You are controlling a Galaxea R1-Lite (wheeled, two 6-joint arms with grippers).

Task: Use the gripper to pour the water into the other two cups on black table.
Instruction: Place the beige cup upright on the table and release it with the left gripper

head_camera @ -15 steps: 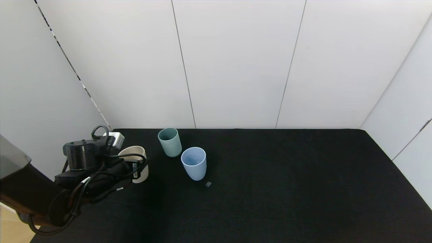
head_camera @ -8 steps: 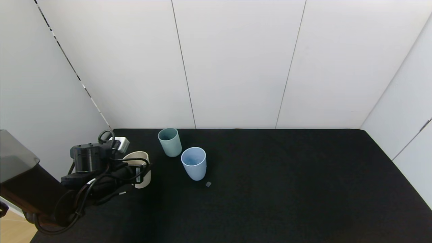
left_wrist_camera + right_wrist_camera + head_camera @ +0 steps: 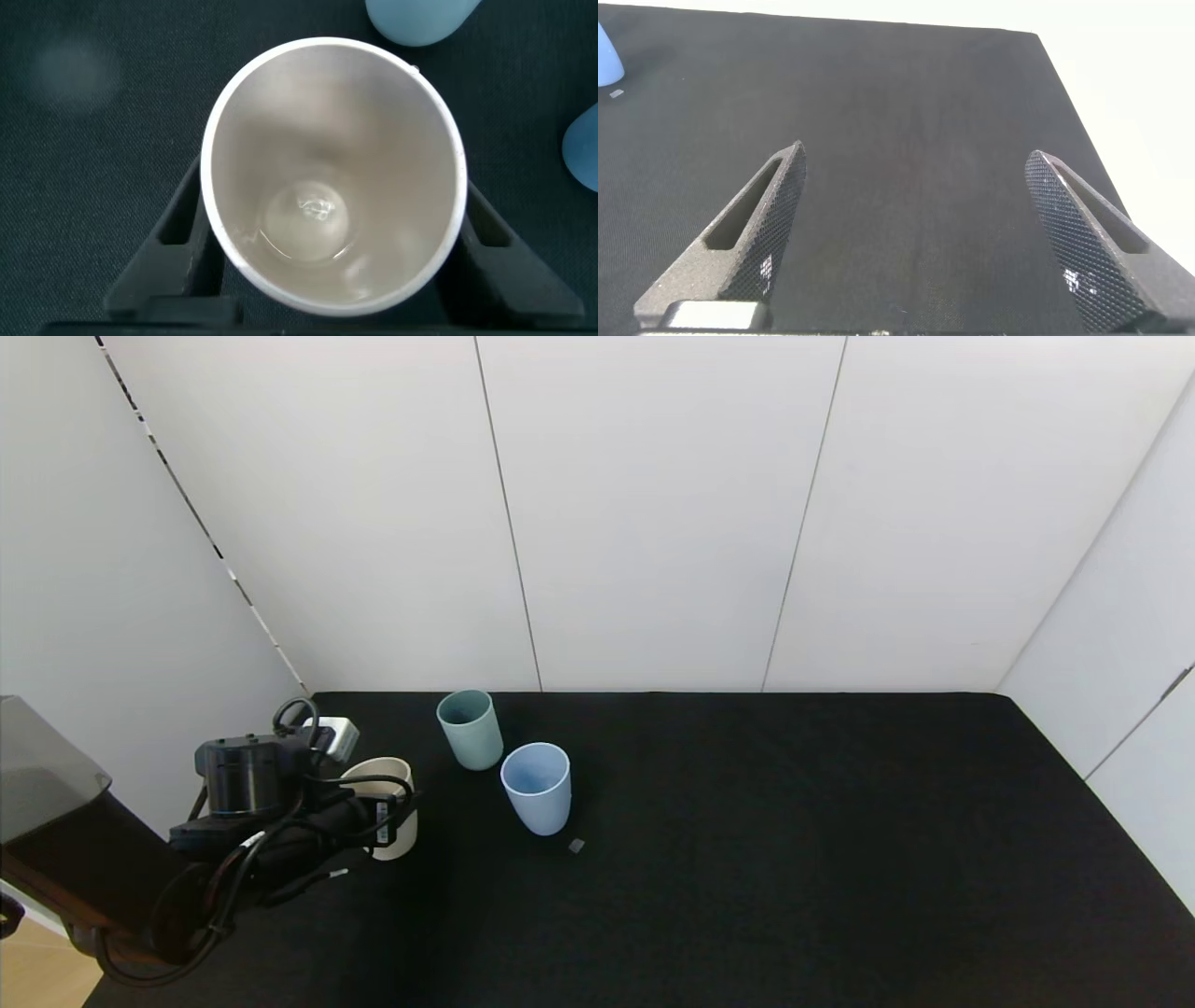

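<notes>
A cream cup (image 3: 400, 835) stands upright on the black table (image 3: 794, 849) at the left. My left gripper (image 3: 366, 814) is opening around it, one finger (image 3: 177, 233) at each side. In the left wrist view a little clear water (image 3: 308, 219) lies in the bottom of the cream cup (image 3: 374, 112). The sage green cup (image 3: 470, 733) stands farther back and to the right, the light blue cup (image 3: 537, 793) just right of it and nearer. Both are upright and apart from the gripper. My right gripper (image 3: 920, 210) hangs open over bare table, out of the head view.
A small grey scrap (image 3: 576, 846) lies on the cloth just right of the blue cup. White walls close the table at the back and both sides. The right wrist view shows the table's far edge (image 3: 1036, 37) and a sliver of the blue cup (image 3: 605, 56).
The left arm has carried the cream cup slightly right and down onto the table. In the last half second it has barely moved.
</notes>
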